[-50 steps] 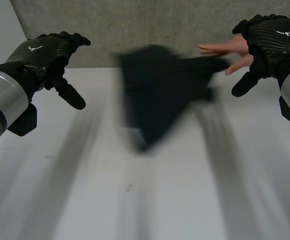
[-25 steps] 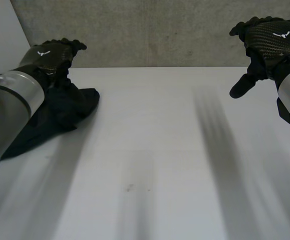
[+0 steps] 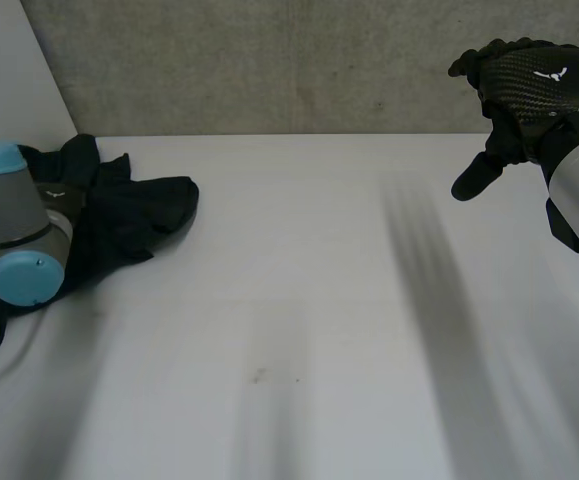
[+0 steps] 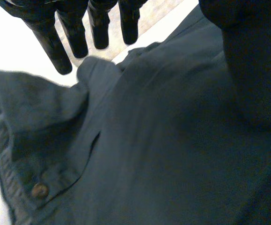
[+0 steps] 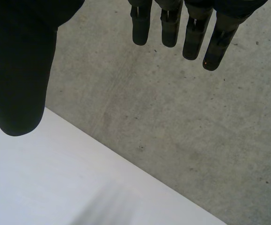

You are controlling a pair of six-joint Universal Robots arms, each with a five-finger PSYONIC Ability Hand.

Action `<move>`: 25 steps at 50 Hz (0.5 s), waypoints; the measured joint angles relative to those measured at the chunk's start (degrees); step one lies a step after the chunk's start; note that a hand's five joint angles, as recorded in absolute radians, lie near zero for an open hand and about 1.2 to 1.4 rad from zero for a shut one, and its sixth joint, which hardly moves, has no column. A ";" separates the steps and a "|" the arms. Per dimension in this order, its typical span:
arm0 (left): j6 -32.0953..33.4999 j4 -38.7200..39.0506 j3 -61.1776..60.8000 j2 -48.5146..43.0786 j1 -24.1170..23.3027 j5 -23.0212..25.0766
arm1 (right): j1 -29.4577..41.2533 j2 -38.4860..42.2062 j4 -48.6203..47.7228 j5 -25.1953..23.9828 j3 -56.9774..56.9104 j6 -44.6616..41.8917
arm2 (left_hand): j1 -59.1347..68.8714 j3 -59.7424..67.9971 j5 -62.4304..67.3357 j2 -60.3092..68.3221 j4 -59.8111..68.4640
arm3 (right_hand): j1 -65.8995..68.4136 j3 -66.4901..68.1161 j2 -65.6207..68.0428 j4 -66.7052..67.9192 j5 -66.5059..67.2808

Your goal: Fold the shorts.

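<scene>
The dark blue shorts lie crumpled at the table's far left corner. My left arm reaches over them, and the left hand hovers just above the cloth. In the left wrist view its fingers are straight and apart from the thumb, with the shorts under the palm; a waistband button shows. I see no cloth held. My right hand is raised at the far right, open and empty, with fingers straight.
The white table has a grey concrete floor beyond its back edge. A white panel stands at the left, close behind the shorts.
A person's hand at the back tossed the shorts leftward and withdrew. The shorts landed at the far left, and my left arm came down over them. The right hand barely moved.
</scene>
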 measured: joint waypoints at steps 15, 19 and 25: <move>-1.76 2.37 1.24 0.59 0.67 0.14 | -0.08 0.10 -0.21 0.00 0.10 -0.10 | 52.50 57.53 52.33 56.56 56.22 | 0.00 0.00 0.00 0.00 0.00; -5.76 2.04 -3.40 7.82 -2.67 0.84 | -0.10 0.08 -0.62 0.02 0.04 -0.27 | 52.50 57.89 52.33 56.70 56.23 | 0.00 0.00 0.00 0.00 0.00; -13.88 0.15 -10.79 18.56 -9.99 5.66 | -0.36 -0.02 -1.11 0.15 -0.10 -1.61 | 52.50 58.13 52.33 56.99 56.26 | 0.00 0.00 0.00 0.00 0.00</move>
